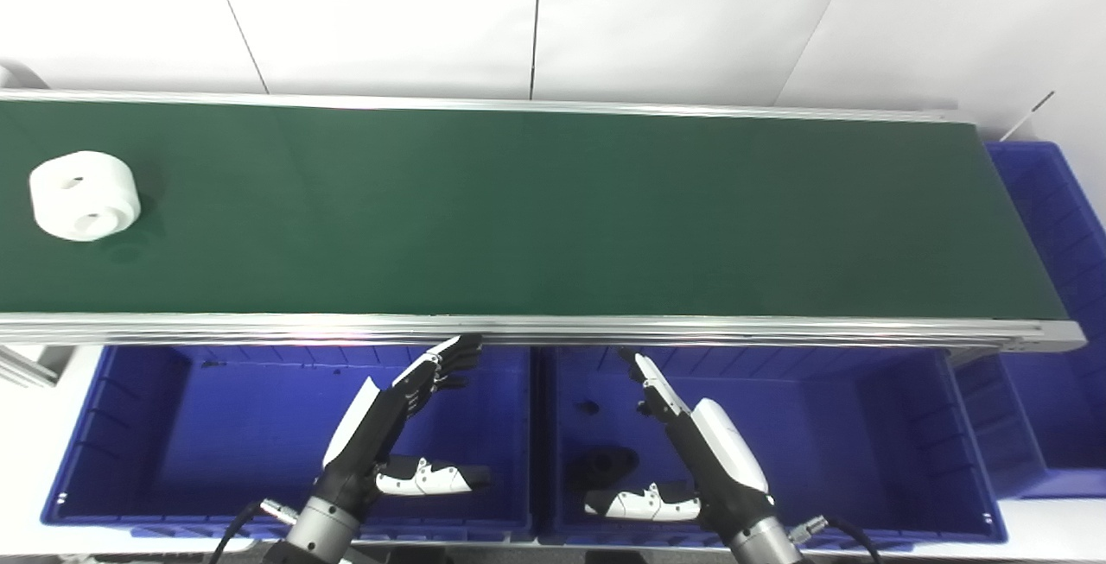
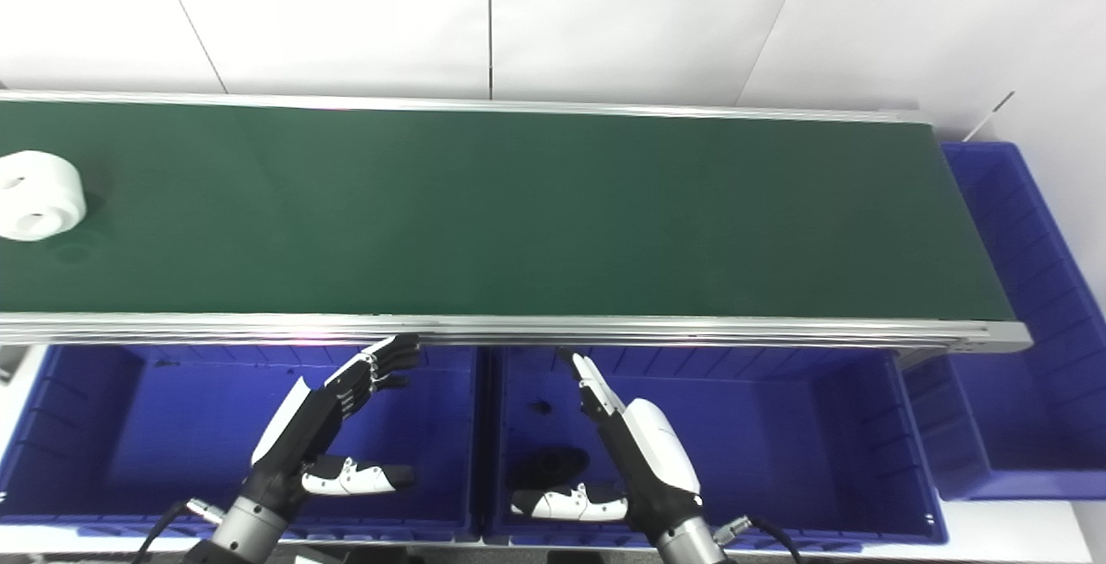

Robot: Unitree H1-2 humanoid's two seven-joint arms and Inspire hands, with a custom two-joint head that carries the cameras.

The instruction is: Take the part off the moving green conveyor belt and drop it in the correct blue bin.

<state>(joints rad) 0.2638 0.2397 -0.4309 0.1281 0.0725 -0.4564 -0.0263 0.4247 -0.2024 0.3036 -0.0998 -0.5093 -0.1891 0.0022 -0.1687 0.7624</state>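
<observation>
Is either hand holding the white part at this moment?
No. The white part lies alone at the belt's far left, while the left hand and right hand hover open over the bins.

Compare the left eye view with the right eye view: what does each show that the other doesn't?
Only the left eye view shows the white part whole on the green belt, with belt to its left; in the right eye view the picture's left edge crops it. Only the right eye view shows more of the end bin past the belt's right end. Both show the left hand and right hand open over the two front bins, holding nothing, and a dark part lying in the right front bin.
</observation>
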